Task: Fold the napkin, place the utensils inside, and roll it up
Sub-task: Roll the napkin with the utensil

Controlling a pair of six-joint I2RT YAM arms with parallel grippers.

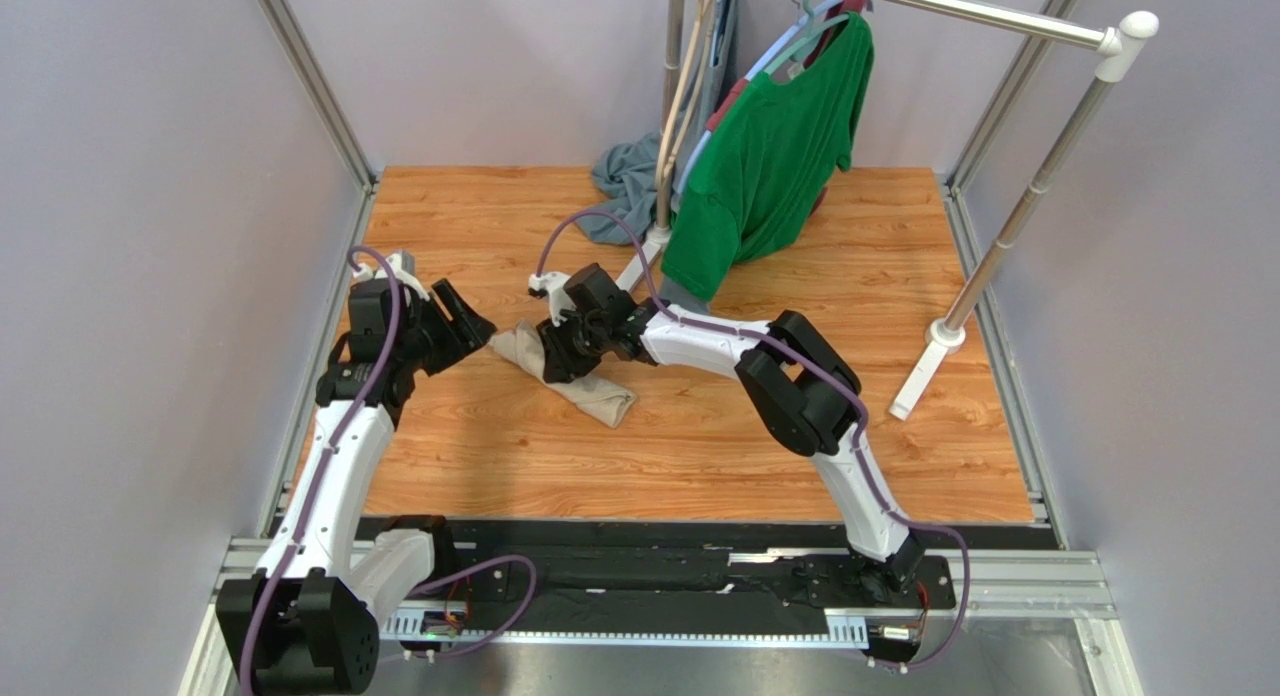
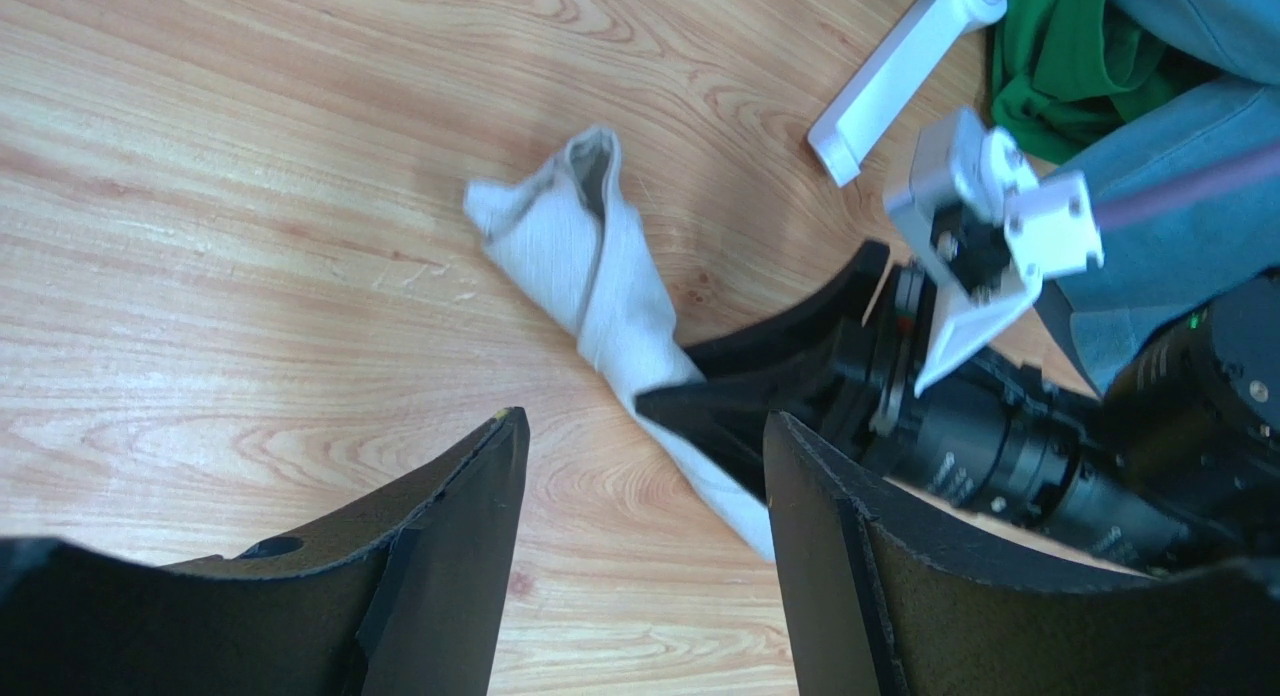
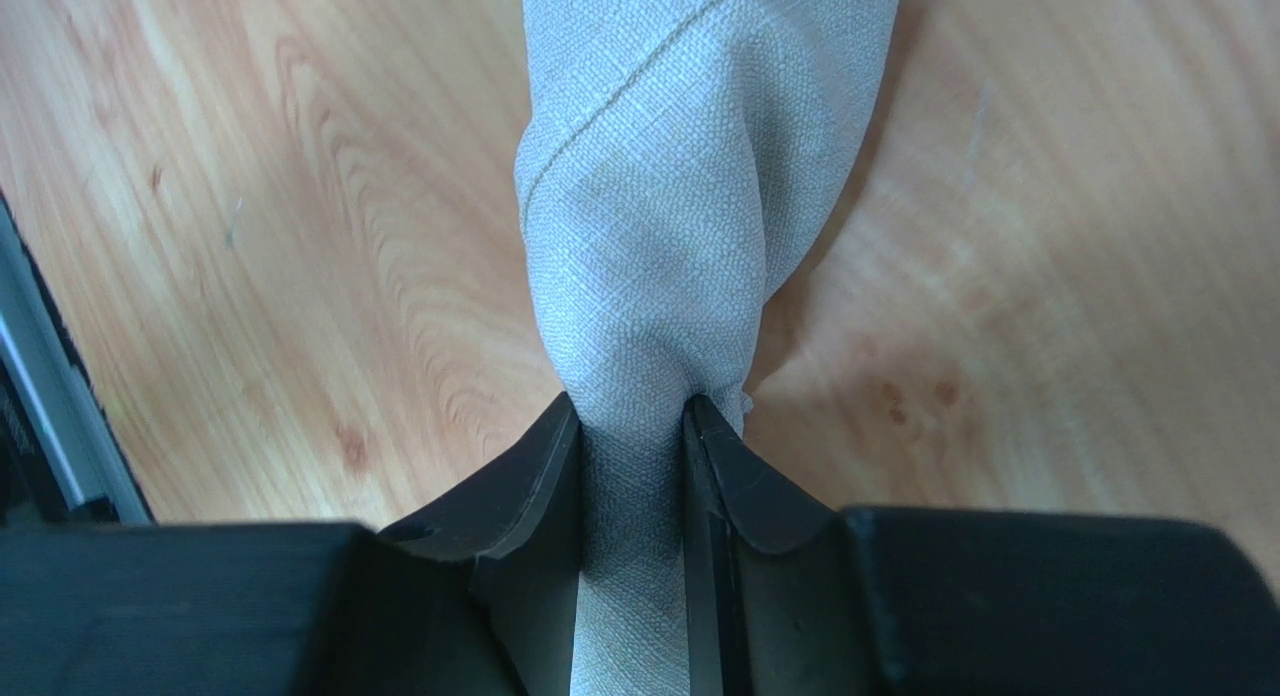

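While the napkin (image 3: pixel 691 171) lies rolled on the worktop (image 1: pixel 496 471), the right end effector (image 3: pixel 631 426) pinches its middle; the left end effector (image 2: pixel 646 423) hangs open, empty, near its end. Rolling looks nearly done; the next move calls for a release that keeps it wound.

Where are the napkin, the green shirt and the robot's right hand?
napkin (image 3: pixel 706 201): right wrist view, middle of the twisted cloth.
green shirt (image 1: pixel 781 156): top view, its chest area.
right hand (image 3: pixel 631 423): right wrist view, midway between its fingertips, pinching the napkin.
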